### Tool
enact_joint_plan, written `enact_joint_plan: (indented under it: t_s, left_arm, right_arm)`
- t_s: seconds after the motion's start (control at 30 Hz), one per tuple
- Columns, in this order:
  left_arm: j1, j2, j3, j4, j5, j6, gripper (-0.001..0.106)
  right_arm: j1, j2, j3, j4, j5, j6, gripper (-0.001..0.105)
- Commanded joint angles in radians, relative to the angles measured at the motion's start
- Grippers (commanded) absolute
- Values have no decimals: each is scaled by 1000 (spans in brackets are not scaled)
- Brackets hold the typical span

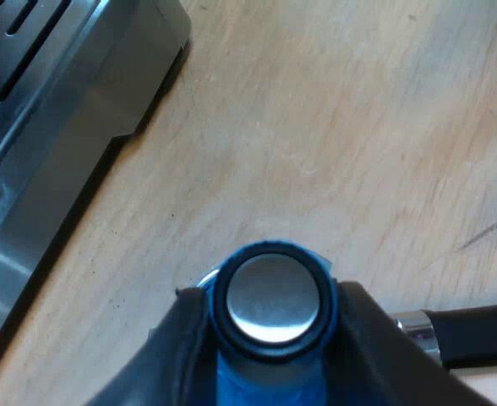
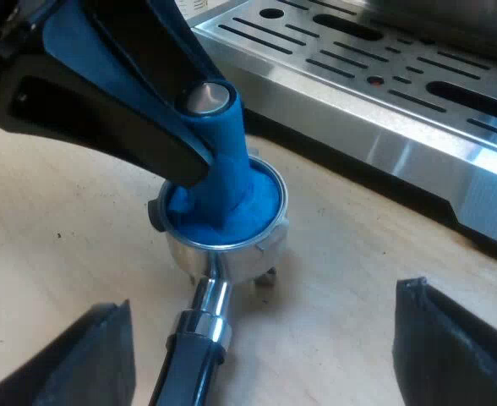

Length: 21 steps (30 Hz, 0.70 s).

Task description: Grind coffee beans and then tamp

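Gripping left jaws around blue tamper point(image 1: 270, 300), seated in holder point(image 2: 240, 260).

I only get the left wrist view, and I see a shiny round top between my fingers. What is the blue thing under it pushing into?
Observer: The blue tamper has its foot inside the basket of the metal holder.
Child: Is the holder stuck in the machine?
Observer: No, it sits loose on the wooden table, near the drip tray of the espresso machine.
Child: What's my other arm doing?
Observer: The right gripper has its fingers open, one on each side of the holder's dark handle, touching nothing.
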Motion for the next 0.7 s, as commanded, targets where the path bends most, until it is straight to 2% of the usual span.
enact_joint_plan:
  t_s: [0.03, 0.33, 0.7]
  left_arm:
    - [1, 26, 39, 123, -10, 6, 7]
    - [1, 26, -4, 95, 6, 6, 7]
    - [1, 14, -144, 116, 6, 6, 7]
  right_arm:
    - [-4, -5, -2, -9, 0, -6, 66]
    - [-4, -5, -2, -9, 0, -6, 66]
    - [-4, -5, -2, -9, 0, -6, 66]
